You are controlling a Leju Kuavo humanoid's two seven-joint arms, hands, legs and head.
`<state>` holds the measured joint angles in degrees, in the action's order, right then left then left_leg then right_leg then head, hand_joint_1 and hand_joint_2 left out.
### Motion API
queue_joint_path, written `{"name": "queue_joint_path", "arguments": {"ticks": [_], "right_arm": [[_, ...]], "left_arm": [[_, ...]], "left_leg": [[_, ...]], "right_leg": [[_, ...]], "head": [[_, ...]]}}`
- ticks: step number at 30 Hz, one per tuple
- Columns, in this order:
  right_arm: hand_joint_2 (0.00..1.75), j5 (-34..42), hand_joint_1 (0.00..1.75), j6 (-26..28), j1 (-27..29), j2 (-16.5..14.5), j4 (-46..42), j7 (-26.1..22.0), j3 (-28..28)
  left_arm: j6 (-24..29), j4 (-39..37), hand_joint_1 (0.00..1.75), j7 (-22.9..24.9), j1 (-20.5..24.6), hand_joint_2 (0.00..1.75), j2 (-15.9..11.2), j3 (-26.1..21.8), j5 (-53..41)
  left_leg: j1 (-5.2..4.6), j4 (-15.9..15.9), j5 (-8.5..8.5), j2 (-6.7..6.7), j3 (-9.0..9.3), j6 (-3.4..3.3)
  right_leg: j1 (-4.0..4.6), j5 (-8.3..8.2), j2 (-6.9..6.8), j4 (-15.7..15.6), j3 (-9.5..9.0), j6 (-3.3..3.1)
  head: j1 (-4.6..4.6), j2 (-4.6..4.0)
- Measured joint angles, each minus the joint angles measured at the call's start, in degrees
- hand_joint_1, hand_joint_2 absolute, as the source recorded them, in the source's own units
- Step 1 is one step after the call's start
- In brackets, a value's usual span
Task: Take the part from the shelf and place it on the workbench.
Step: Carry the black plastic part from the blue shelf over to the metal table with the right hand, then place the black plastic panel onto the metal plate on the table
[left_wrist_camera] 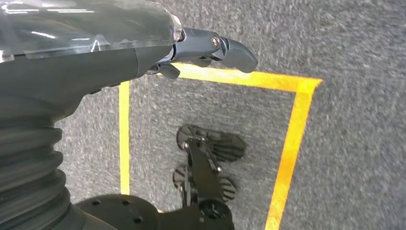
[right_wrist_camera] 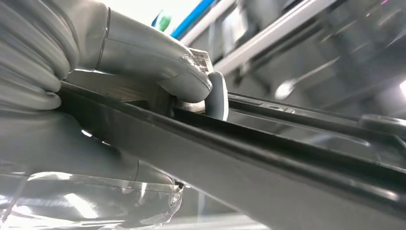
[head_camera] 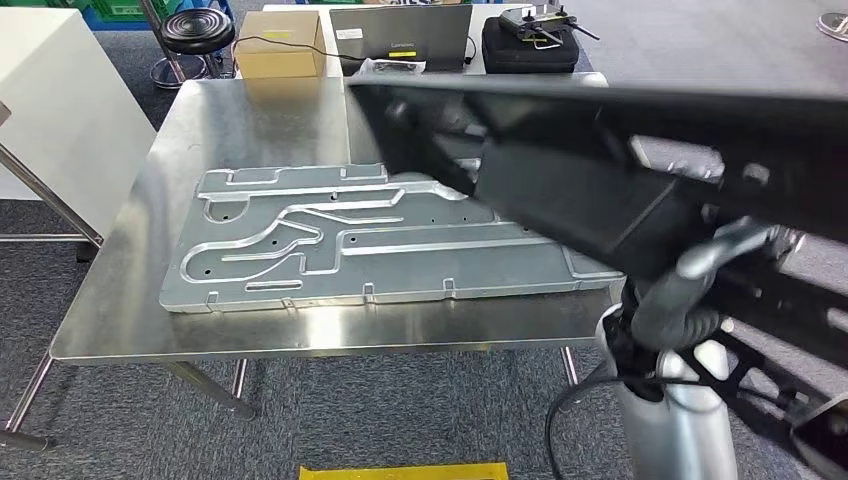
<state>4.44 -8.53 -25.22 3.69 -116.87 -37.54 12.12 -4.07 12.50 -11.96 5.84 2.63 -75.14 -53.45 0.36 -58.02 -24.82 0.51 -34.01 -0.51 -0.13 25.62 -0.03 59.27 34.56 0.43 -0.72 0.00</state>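
The steel worktop carries a large silver machined plate. Over its right end hangs the long black part — clamped by the right robot hand. The left robot hand hangs above the carpet, fingers loosely apart, holding nothing.

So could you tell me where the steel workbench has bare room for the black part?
The workbench is bare along its left edge and its far left corner near the cardboard box. The silver plate crowds the middle. The right hand holds the black part above the right side.
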Motion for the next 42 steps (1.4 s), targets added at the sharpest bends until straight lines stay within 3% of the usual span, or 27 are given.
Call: {"name": "queue_joint_path", "arguments": {"ticks": [3, 5, 8, 9, 10, 11, 14, 16, 20, 22, 24, 25, 26, 28, 30, 31, 35, 37, 39, 40, 41, 42], "right_arm": [[1.75, -4.9, 1.75, 4.4, -2.7, 0.5, 5.7, 0.2, -3.0], [1.75, -10.3, 1.75, 9.2, -4.6, 0.8, 10.2, 0.5, -3.5], [1.75, -13.7, 1.75, 12.9, -6.9, 1.0, 15.8, 0.6, -3.7], [1.75, -13.8, 1.75, 13.1, -7.2, 1.0, 17.1, 0.6, -3.7], [1.75, -14.0, 1.75, 13.3, -7.4, 1.1, 18.2, 0.6, -3.8], [1.75, -14.0, 1.75, 13.4, -7.6, 1.1, 19.0, 0.6, -3.8], [1.75, -14.6, 1.75, 13.9, -8.1, 1.2, 20.7, 0.8, -3.8], [1.75, -17.2, 1.75, 16.1, -9.0, 1.4, 21.8, 2.2, -3.7], [1.75, -28.0, 1.75, 24.1, -13.8, 2.1, 28.6, 8.7, -2.5], [1.75, -34.3, 1.75, 28.1, -17.4, 2.5, 34.6, 12.0, -1.1], [1.75, -43.2, 1.75, 31.4, -21.2, 2.5, 41.8, 16.3, 1.3], [1.75, -48.5, 1.75, 32.5, -23.1, 2.4, 45.6, 18.6, 3.0], [1.75, -54.1, 1.75, 33.2, -24.9, 2.0, 49.4, 21.2, 4.9], [1.75, -64.5, 1.75, 33.5, -28.5, 0.4, 56.5, 25.7, 9.2], [1.75, -72.4, 1.75, 32.2, -32.0, -2.0, 62.8, 29.7, 13.3], [1.75, -75.3, 1.75, 30.9, -33.6, -3.4, 66.0, 31.7, 15.4], [1.75, -79.5, 1.75, 25.0, -38.1, -8.3, 77.2, 37.3, 21.5], [1.75, -79.2, 1.75, 23.4, -39.8, -9.8, 81.5, 38.0, 22.4], [1.75, -79.1, 1.75, 22.7, -40.8, -10.5, 84.9, 37.8, 22.7], [1.75, -79.1, 1.75, 22.5, -40.9, -10.8, 86.4, 37.7, 22.9], [1.75, -79.2, 1.75, 22.3, -40.9, -11.0, 87.7, 37.5, 23.1], [1.75, -79.3, 1.75, 22.0, -40.8, -11.3, 88.9, 37.4, 23.3]], "left_arm": [[0.0, 0.0, 0.0, 0.0, 0.0, 1.75, 0.0, 0.0, 0.0], [0.0, 0.0, 0.0, 0.0, -0.1, 1.75, 0.1, 0.0, 0.2], [0.0, 0.0, 0.0, 0.0, 0.0, 1.75, 0.1, 0.0, 0.3], [0.0, 0.0, 0.0, 0.0, -0.1, 1.75, 0.1, 0.0, 0.3], [0.0, 0.0, 0.0, 0.0, -0.2, 1.75, 0.1, 0.0, 0.3], [0.0, 0.0, 0.0, 0.1, -0.3, 1.75, 0.1, 0.0, 0.3], [0.0, 0.0, 0.0, 0.1, -0.3, 1.75, 0.0, 0.0, 0.3], [0.0, 0.0, 0.0, 0.1, -0.3, 1.75, 0.0, 0.0, 0.4], [0.0, 0.0, 0.0, 0.0, -0.2, 1.75, 0.0, -0.1, 0.5], [0.0, 0.0, 0.0, 0.0, 0.0, 1.75, 0.1, -0.1, 0.4], [0.0, 0.0, 0.0, -0.1, 0.0, 1.75, 0.1, -0.1, 0.3], [0.0, 0.0, 0.0, -0.1, 0.0, 1.75, 0.1, -0.1, 0.2], [0.0, 0.0, 0.0, -0.1, 0.1, 1.75, 0.1, -0.1, 0.2], [0.0, 0.0, 0.0, 0.0, 0.2, 1.75, 0.1, -0.1, 0.0], [-0.1, 0.0, 0.0, 0.0, 0.4, 1.75, 0.1, -0.1, -0.1], [-0.1, 0.0, 0.0, 0.0, 0.5, 1.75, 0.1, -0.1, -0.2], [-0.4, 0.0, 0.0, 0.0, 0.6, 1.75, 0.0, -0.1, -0.5], [-0.7, -0.1, 0.0, 0.1, 0.5, 1.75, 0.1, 0.0, -0.7], [-0.7, -0.1, 0.0, 0.2, 0.3, 1.75, 0.1, 0.1, -0.6], [-0.7, -0.1, 0.0, 0.2, 0.2, 1.75, 0.1, 0.1, -0.6], [-0.7, -0.1, 0.0, 0.3, 0.1, 1.75, 0.1, 0.2, -0.6], [-0.8, -0.1, 0.0, 0.3, 0.0, 1.75, 0.1, 0.2, -0.6]], "left_leg": [[-0.09, 0.0, 0.0, 0.04, 0.08, 0.87], [-0.1, -2.2, -1.13, 0.0, -0.74, 1.44], [0.04, -12.5, -6.63, -0.18, -5.59, 1.93], [0.06, -15.7, -7.88, -0.18, -7.18, 2.0], [0.06, -17.2, -8.03, -0.18, -8.02, 2.0], [0.06, -16.2, -6.9, -0.18, -7.69, 1.89], [-0.15, -4.6, -0.88, -0.31, -2.38, 0.92], [-0.42, -0.3, 0.36, -0.42, -0.49, 0.32], [-0.25, 0.8, 0.68, -0.32, -0.16, -0.52], [0.05, 1.2, 0.93, -0.24, -0.01, -0.86], [0.12, 1.1, 0.94, -0.22, -0.02, -0.91], [0.17, 1.1, 0.92, -0.22, -0.01, -0.87], [0.24, 1.0, 0.86, -0.22, 0.01, -0.78], [0.42, 0.7, 0.61, -0.22, 0.08, -0.36], [0.36, 0.3, 0.29, -0.15, -0.1, 0.34], [0.29, 0.1, 0.23, -0.12, -0.23, 0.72], [0.56, -0.5, -0.27, -0.21, -0.75, 2.09], [0.69, -5.2, -2.86, -0.25, -2.89, 2.5], [0.69, -13.1, -6.07, -0.26, -6.7, 2.69], [0.7, -16.0, -6.71, -0.26, -8.25, 2.69], [0.69, -16.9, -6.31, -0.26, -8.93, 2.61], [0.69, -15.5, -4.84, -0.26, -8.51, 2.43]], "right_leg": [[0.21, -0.2, 0.06, -1.2, -0.4, -0.74], [-0.06, -0.53, 0.19, -1.6, -0.54, -1.46], [0.02, -0.6, 0.24, -1.7, -0.65, -2.12], [0.13, -0.56, 0.29, -1.7, -0.67, -2.2], [0.24, -0.5, 0.34, -1.7, -0.73, -2.25], [0.34, -0.41, 0.41, -1.7, -0.85, -2.28], [0.69, 0.1, 0.5, -1.5, -1.34, -2.1], [0.76, 0.24, 0.56, -1.4, -1.2, -1.73], [0.67, 1.02, 0.67, -0.3, -0.6, -0.59], [0.38, 3.9, 0.57, 5.0, 1.9, 0.02], [-0.12, 6.95, 0.41, 12.8, 5.93, 0.52], [-0.37, 7.23, 0.34, 15.0, 7.26, 0.71], [-0.58, 6.37, 0.26, 15.1, 7.57, 0.86], [-0.97, 2.07, 0.13, 8.8, 5.01, 1.03], [-1.0, -0.72, 0.1, 1.8, 1.88, 0.95], [-0.9, -1.09, 0.11, 0.1, 1.19, 0.76], [-0.53, -0.95, -0.02, -0.7, 1.07, -0.93], [-0.55, -1.07, -0.22, -1.0, 0.86, -1.67], [-0.31, -0.99, -0.28, -1.0, 0.78, -2.03], [-0.19, -0.93, -0.19, -1.0, 0.71, -2.12], [-0.09, -0.85, -0.05, -0.9, 0.62, -2.2], [0.0, -0.76, 0.13, -0.9, 0.52, -2.23]], "head": [[0.0, 0.0], [-0.01, 0.0], [-0.01, 0.0], [-0.01, 0.0], [-0.01, 0.0], [-0.01, 0.0], [-0.01, 0.0], [-0.01, 0.0], [0.0, 0.0], [0.01, 0.0], [0.01, 0.0], [0.01, 0.0], [0.01, 0.0], [0.01, 0.0], [0.0, 0.0], [-0.02, 0.0], [-0.07, 0.0], [-0.07, 0.0], [-0.07, 0.0], [-0.07, 0.0], [-0.07, 0.0], [-0.07, 0.0]]}}
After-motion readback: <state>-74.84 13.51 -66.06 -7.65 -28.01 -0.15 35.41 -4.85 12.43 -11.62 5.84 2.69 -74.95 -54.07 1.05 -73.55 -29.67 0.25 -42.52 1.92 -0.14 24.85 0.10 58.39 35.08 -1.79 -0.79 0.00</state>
